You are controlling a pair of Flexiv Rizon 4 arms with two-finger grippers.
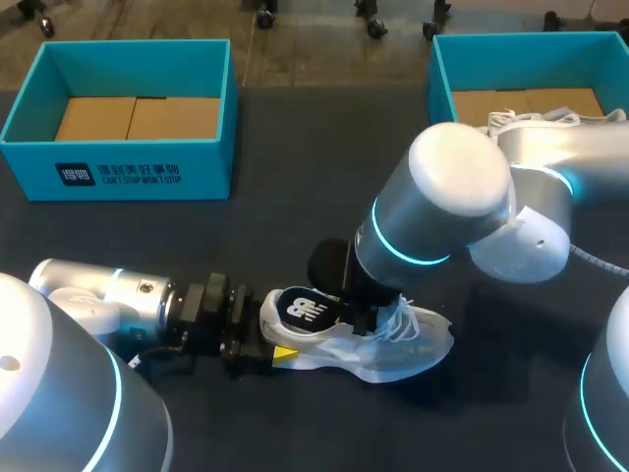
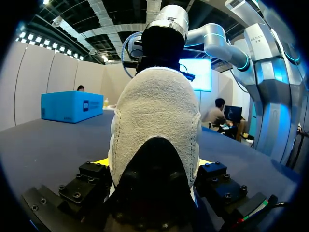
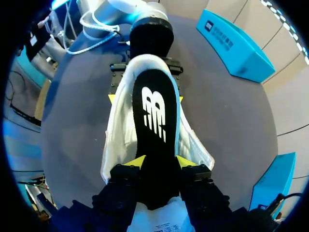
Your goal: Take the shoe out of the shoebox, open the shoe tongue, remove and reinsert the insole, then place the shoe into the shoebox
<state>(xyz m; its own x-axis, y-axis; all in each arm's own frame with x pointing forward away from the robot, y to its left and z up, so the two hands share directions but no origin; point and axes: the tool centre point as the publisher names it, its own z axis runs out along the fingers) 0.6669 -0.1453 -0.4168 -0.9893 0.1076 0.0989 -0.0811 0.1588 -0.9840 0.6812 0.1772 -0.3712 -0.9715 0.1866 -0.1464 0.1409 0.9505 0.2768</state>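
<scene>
- At the table's (image 1: 295,197) 6 o'clock, close to the near edge: white shoe (image 1: 423,342), resting on its sole, heel toward 9 o'clock, toe toward 3 o'clock
- At the shoe's 9 o'clock: left gripper (image 1: 270,344), reaching in low over the table, fingers clamped on the heel from both sides
- Seen from the left wrist: pale heel of the shoe (image 2: 157,121) filling the space between the fingers of the left gripper (image 2: 153,164), one yellow tip just showing at each side
- Over the shoe's middle, coming in from 2 o'clock: right arm, its gripper largely hidden beneath the wrist in the head view
- Seen from the right wrist: right gripper (image 3: 159,162) closed on the black insole (image 3: 154,111), a yellow tip pressed to each long edge of the front part
- Insole (image 1: 300,310) logo side up, lying along the top of the shoe, rounded heel end sitting inside the collar, just short of the left gripper; how much of the front part sits inside, impossible to tell
- At the table's 10 o'clock, well apart from the shoe: left box (image 1: 118,167), teal, open, brown cardboard floor showing
- At the table's 2 o'clock: right box (image 1: 439,74), teal, open, with a second shoe (image 1: 536,120), white, lying inside, partly behind the right arm
</scene>
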